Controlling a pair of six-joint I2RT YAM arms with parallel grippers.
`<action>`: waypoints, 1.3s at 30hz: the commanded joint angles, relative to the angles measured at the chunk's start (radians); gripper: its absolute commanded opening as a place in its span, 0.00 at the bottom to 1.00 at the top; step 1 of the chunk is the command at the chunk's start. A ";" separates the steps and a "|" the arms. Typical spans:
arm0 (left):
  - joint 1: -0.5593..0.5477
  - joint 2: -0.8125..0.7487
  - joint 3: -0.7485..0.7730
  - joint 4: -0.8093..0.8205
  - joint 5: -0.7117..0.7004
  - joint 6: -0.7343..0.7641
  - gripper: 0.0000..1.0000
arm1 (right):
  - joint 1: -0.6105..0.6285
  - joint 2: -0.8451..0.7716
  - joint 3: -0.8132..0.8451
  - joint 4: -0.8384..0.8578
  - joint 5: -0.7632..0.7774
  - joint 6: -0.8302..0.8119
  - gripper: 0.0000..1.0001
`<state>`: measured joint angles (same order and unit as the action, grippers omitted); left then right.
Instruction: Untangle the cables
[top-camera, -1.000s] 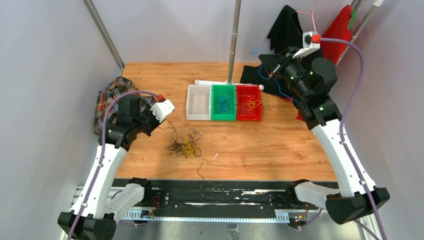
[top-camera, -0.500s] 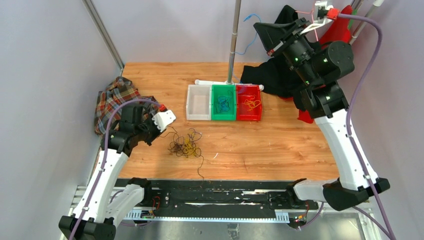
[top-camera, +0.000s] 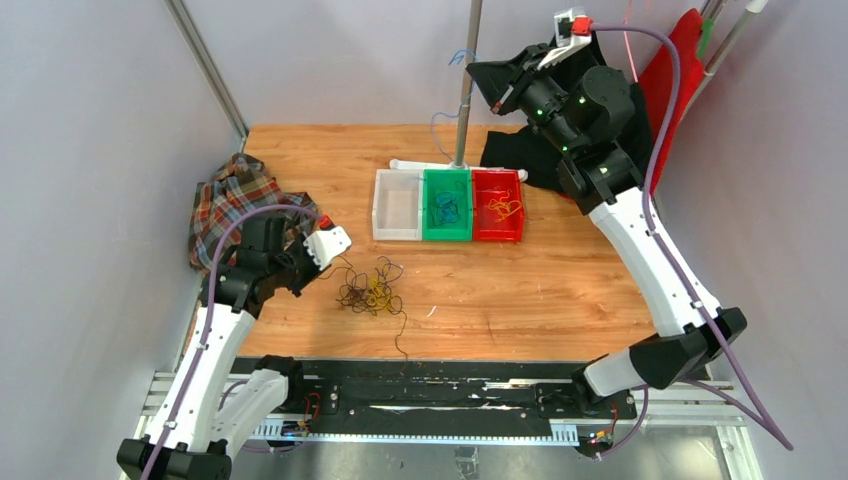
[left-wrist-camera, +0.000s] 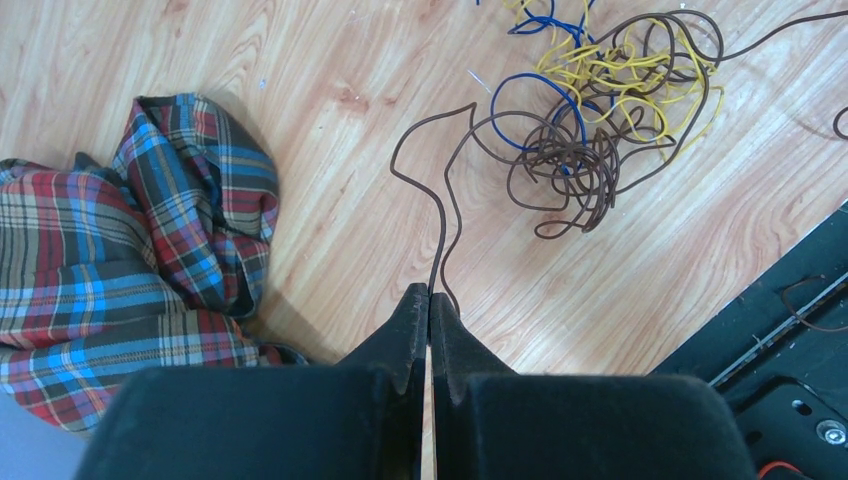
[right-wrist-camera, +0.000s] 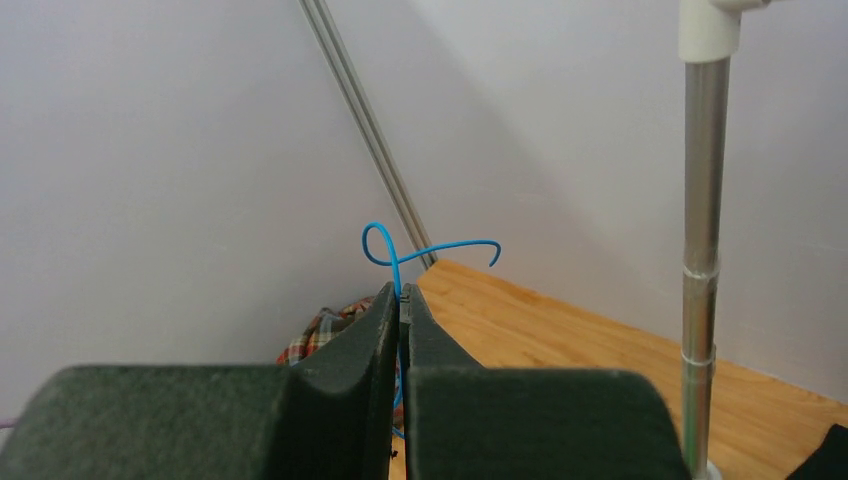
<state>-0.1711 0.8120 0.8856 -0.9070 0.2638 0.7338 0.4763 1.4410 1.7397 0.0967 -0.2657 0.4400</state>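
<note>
A fist-sized tangle of brown, yellow and blue cables (top-camera: 370, 290) lies on the wooden table, left of centre. In the left wrist view the tangle (left-wrist-camera: 590, 110) sits ahead and to the right. My left gripper (left-wrist-camera: 430, 292) is shut on a brown cable (left-wrist-camera: 440, 215) that runs out of the tangle; from above the left gripper (top-camera: 322, 262) is low, just left of the pile. My right gripper (top-camera: 480, 72) is raised high at the back, shut on a thin blue cable (right-wrist-camera: 395, 250). Its curled end sticks out past the fingertips, and the rest of the blue cable (top-camera: 440, 120) hangs below.
White (top-camera: 397, 235), green (top-camera: 447, 237) and red (top-camera: 497, 237) bins stand in a row mid-table; the green holds blue wires, the red yellow ones. A metal pole (top-camera: 465, 90) rises behind them. Plaid cloth (top-camera: 230, 200) lies at the left, black cloth (top-camera: 520, 150) at back right.
The right arm has lifted and swung left toward the pole, carrying the blue cable up off the black cloth. The left arm has shifted only slightly, still holding the brown cable.
</note>
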 joint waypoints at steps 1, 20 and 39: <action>0.005 -0.016 0.000 -0.004 0.034 0.011 0.00 | 0.013 0.033 -0.034 0.022 0.013 -0.057 0.01; 0.005 -0.032 -0.019 -0.017 0.041 0.043 0.00 | 0.010 0.134 -0.089 -0.017 0.048 -0.154 0.01; 0.005 -0.035 0.002 -0.036 0.063 0.041 0.00 | 0.047 0.281 -0.222 -0.049 0.095 -0.252 0.01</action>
<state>-0.1711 0.7879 0.8688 -0.9272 0.2977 0.7712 0.4839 1.6913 1.5475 0.0608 -0.2153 0.2573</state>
